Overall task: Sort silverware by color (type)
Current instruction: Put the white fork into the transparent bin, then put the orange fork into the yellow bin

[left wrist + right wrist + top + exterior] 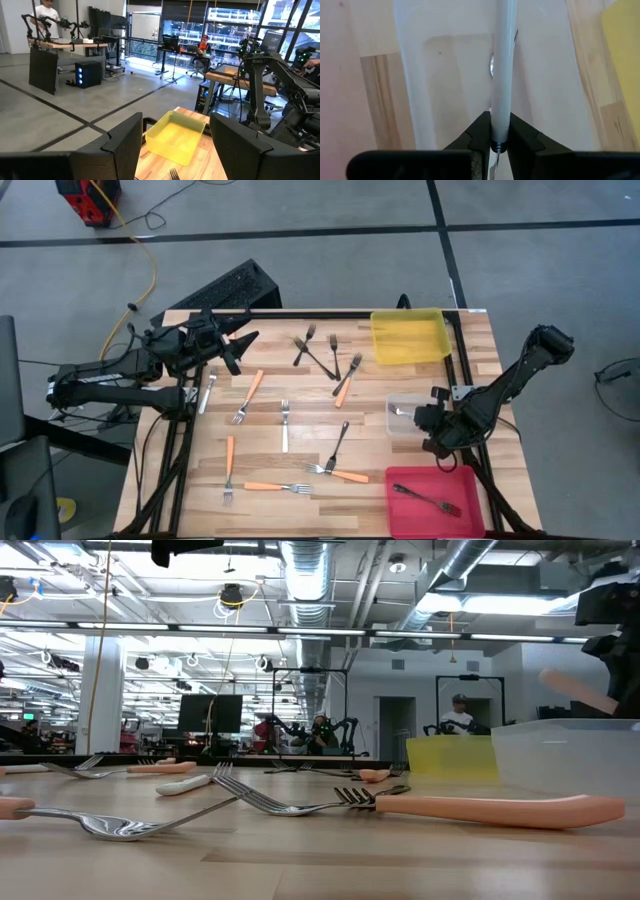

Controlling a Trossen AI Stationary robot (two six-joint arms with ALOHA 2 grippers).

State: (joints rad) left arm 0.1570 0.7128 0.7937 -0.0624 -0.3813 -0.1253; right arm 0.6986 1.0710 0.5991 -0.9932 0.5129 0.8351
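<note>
Left gripper (238, 345) of mine hangs at the upper left of the frame with its fingers (118, 145) spread apart, grasping nothing. Across the table (300, 435) centre the silverware (290, 430) lies scattered: orange-handled, dark and pale forks. Further right, my right gripper (500, 131) is clenched on a pale white fork (503, 65) over the clear bin (402, 418), between the yellow bin (408, 337) and the red bin (436, 500). I see no readable writing.

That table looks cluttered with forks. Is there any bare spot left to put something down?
Yes. The table is bare along its near edge, below the orange forks, and between the yellow bin and clear bin. The yellow bin is empty. The middle is crowded, especially around the dark forks.
</note>
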